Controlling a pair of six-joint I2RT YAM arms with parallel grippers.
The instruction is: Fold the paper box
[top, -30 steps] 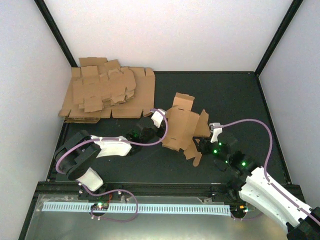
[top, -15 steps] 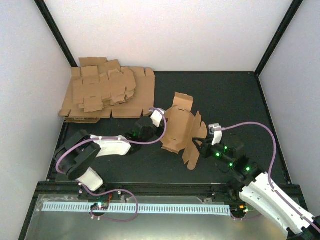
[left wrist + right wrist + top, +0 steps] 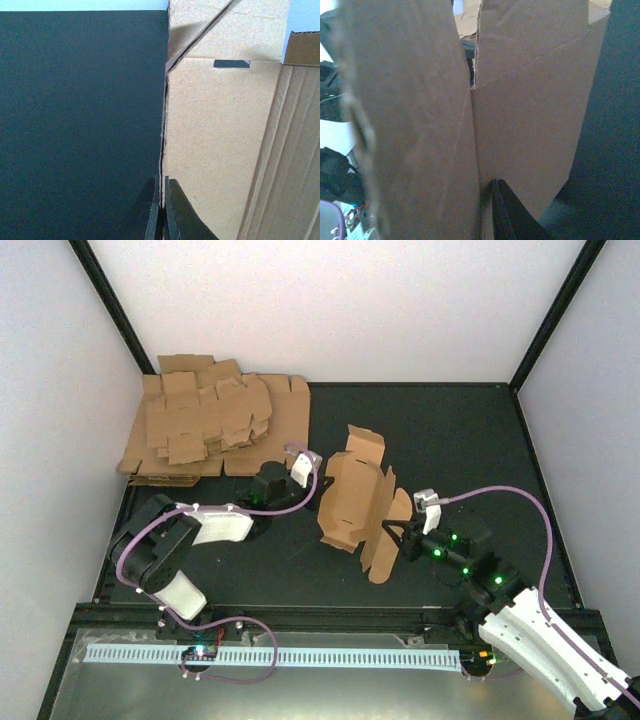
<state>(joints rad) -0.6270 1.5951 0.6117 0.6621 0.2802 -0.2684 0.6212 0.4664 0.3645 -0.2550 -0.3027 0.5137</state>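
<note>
Held half-open over the worktop (image 3: 450,440), the box (image 3: 358,502) is risking slipping or creasing, since the holds are biting only thin edges. The right end effector (image 3: 392,532) is reaching in high at a near flap, one finger hidden, so I cannot tell its grip; farther back, the left end effector (image 3: 163,214), arm stretching rightward, is pinching shut on the box's left edge.

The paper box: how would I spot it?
On the black table, look near the middle. The paper box is the lone brown cardboard piece there, half-folded with flaps splayed out, unlike the flat pile of sheets at the far left.
</note>
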